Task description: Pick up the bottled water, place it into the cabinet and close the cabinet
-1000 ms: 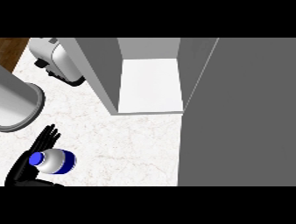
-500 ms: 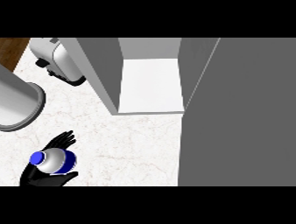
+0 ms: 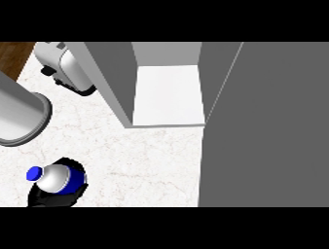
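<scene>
The bottled water [image 3: 54, 177], blue cap pointing left, sits low at the left of the marbled bench [image 3: 138, 155], wrapped by the fingers of the left hand [image 3: 52, 198], which curl round its white body from below. Up and to the right, well apart from the bottle, the grey cabinet [image 3: 110, 78] stands open, its white shelf [image 3: 169, 95] bare. A grey cylindrical container crosses the left edge; a toaster-like appliance [image 3: 65, 68] sits behind.
</scene>
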You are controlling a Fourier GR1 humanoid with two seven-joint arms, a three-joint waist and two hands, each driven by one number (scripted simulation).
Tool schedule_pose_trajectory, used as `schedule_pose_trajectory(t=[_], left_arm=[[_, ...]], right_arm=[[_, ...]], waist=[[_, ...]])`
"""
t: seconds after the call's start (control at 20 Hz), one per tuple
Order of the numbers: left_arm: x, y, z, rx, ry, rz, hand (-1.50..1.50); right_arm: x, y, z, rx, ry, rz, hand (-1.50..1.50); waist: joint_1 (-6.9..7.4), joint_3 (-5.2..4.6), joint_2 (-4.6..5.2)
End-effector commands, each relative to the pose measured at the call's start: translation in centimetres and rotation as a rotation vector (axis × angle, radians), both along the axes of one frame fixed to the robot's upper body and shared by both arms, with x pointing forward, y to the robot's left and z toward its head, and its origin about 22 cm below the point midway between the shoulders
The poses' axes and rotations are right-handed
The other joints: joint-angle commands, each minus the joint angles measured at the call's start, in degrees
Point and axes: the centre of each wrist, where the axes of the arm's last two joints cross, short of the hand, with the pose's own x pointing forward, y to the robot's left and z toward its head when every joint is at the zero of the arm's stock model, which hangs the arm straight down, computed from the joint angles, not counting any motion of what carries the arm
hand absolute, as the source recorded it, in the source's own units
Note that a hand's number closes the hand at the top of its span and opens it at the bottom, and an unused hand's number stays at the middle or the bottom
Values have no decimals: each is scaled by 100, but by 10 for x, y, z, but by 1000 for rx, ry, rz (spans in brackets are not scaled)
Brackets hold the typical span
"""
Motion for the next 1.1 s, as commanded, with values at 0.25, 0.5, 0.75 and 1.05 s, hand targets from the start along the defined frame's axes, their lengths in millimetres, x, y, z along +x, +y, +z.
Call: schedule_pose_trajectory(t=[0.25, 0.5, 0.75, 1.05], left_arm=[[30, -96, -13, -152, -102, 268, 150], [33, -104, -9, -119, -180, 228, 150], [55, -122, 3, -165, -165, 177, 150], [77, -149, 33, -174, -170, 147, 150]], right_arm=[[1, -3, 11, 5, -31, 2, -150], [1, -1, 13, 18, -42, 0, -150], [-3, 7, 24, 20, -17, 8, -150], [3, -3, 17, 26, -30, 5, -150]], waist=[[15, -43, 29], [61, -34, -2], [36, -37, -9], [91, -28, -19]])
